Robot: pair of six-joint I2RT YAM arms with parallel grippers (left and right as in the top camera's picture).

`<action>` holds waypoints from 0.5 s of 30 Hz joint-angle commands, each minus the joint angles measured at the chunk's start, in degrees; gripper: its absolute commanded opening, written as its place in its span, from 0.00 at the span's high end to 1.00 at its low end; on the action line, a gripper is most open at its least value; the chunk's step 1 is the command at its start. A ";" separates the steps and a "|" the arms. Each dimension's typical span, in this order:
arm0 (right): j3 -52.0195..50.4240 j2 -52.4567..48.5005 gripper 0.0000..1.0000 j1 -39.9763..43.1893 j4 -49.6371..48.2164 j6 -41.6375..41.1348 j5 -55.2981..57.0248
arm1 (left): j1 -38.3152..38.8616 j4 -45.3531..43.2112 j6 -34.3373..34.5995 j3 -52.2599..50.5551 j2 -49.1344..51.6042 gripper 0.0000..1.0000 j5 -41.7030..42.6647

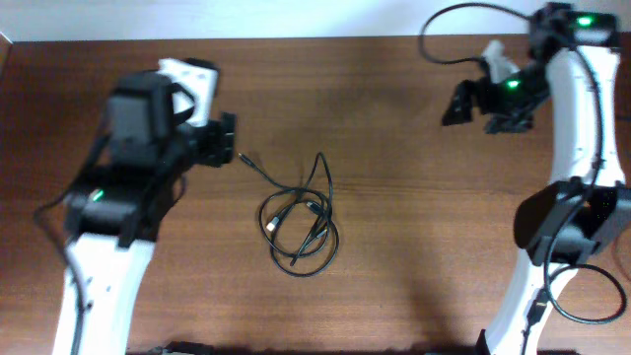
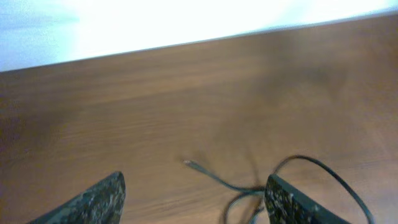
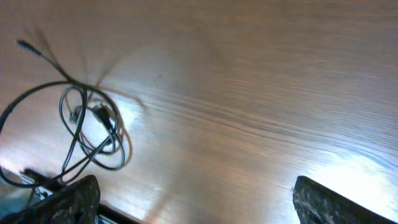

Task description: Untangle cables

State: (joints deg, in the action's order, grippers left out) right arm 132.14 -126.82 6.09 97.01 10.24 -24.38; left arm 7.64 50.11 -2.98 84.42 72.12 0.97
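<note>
Both left fingers (image 2: 93, 202) and right fingers (image 3: 323, 202) gape wide and empty, with the cables (image 1: 301, 222) looped mid bench (image 1: 414, 247), one plug trailing toward ten o'clock, where yanking a middle loop could tighten the tangle.

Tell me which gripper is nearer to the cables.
Left. The left gripper hovers open just beside the loose plug end of the cables; the right gripper hangs far off on their other side.
</note>
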 commanded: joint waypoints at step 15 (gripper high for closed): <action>-5.60 4.63 0.09 -39.12 -11.02 -9.07 7.61 | -8.92 10.69 -0.55 0.85 -5.73 0.25 0.35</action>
State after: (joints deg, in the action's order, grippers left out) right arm 126.89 -124.25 -33.06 91.11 1.54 -7.35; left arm -1.10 60.86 -2.57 84.97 67.11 0.64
